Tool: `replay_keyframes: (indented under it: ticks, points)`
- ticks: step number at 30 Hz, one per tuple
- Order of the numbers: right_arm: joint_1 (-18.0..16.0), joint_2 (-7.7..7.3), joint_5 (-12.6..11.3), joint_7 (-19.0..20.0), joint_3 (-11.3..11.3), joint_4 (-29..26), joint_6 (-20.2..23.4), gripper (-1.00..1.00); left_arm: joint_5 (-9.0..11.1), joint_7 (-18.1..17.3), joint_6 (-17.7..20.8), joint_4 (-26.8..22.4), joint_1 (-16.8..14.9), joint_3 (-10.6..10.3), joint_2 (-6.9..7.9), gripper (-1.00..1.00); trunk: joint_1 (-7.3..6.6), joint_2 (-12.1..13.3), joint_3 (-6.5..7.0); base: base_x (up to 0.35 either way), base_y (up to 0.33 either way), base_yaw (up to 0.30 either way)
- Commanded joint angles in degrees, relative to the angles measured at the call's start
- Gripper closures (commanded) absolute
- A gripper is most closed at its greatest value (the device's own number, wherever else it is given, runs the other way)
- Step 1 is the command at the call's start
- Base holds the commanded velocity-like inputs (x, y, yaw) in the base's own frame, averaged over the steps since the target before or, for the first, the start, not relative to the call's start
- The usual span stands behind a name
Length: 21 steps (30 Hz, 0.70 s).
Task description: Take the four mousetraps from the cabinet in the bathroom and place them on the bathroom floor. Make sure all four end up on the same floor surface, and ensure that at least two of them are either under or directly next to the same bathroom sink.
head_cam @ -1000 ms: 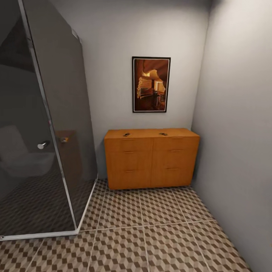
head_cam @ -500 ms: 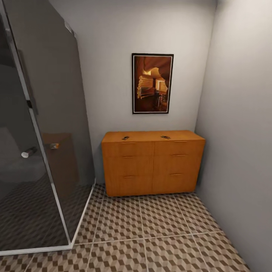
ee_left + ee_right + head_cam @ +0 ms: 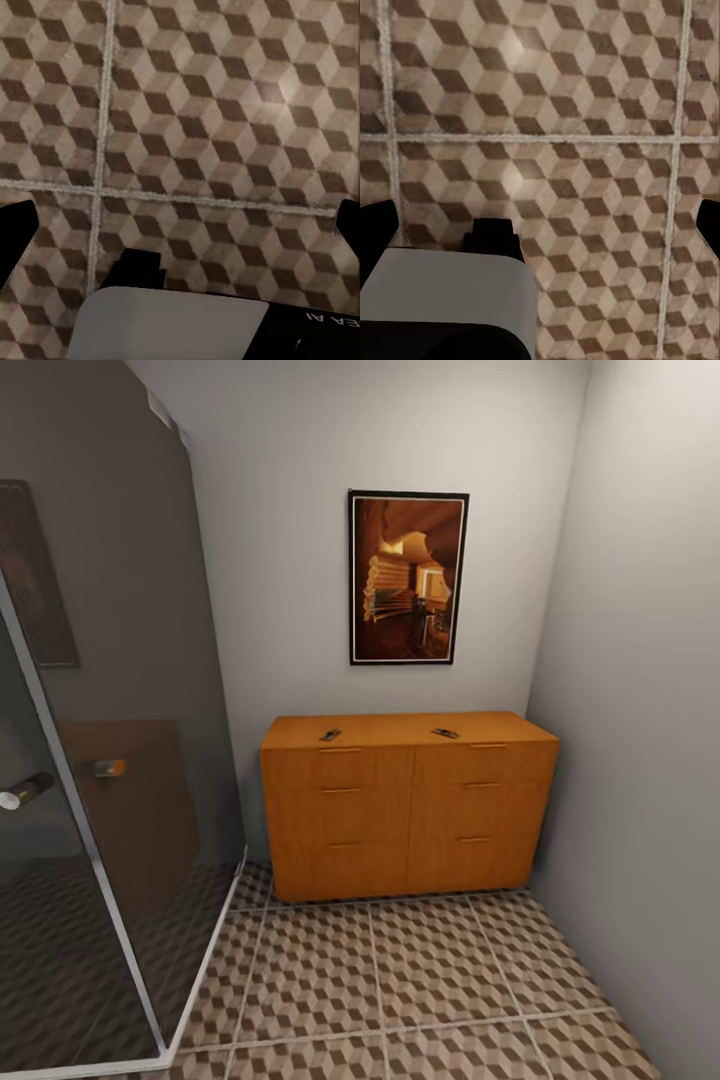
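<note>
Both arms hang low over the bathroom floor (image 3: 225,112). The left gripper (image 3: 180,225) has its dark fingertips (image 3: 15,232) spread wide, released, with bare cube-patterned tile between them. The right gripper (image 3: 540,225) is the same, fingers (image 3: 376,225) far apart and grasping nothing above a crossing of grout lines. Well beyond the fingers, against the back wall, stands the cabinet (image 3: 405,810), drawers closed. Two mousetraps lie on its top, one (image 3: 330,735) toward the glass shower enclosure (image 3: 110,760), the other (image 3: 446,733) nearer the side wall. A framed picture (image 3: 407,577) hangs above.
</note>
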Motion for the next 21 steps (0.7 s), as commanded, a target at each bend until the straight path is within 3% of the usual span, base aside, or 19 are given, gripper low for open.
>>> replay_keyframes:
  ticks: [1, 21]
  points:
    - [-0.1, 0.03, -0.2, -0.2, 0.4, 0.2, -0.2, -1.00, 0.4, 0.2, -0.2, 0.0, 0.0, -0.5, -0.02, -1.00, 0.03, 0.0, -0.06, 0.324, 0.000, 0.000]
    - [-0.1, 0.02, -0.2, -0.2, 0.4, 0.2, -0.5, -1.00, 0.4, 0.2, -0.2, 0.0, 0.0, -0.5, 0.00, -1.00, 0.03, 0.0, -0.06, 0.324, 0.000, 0.000]
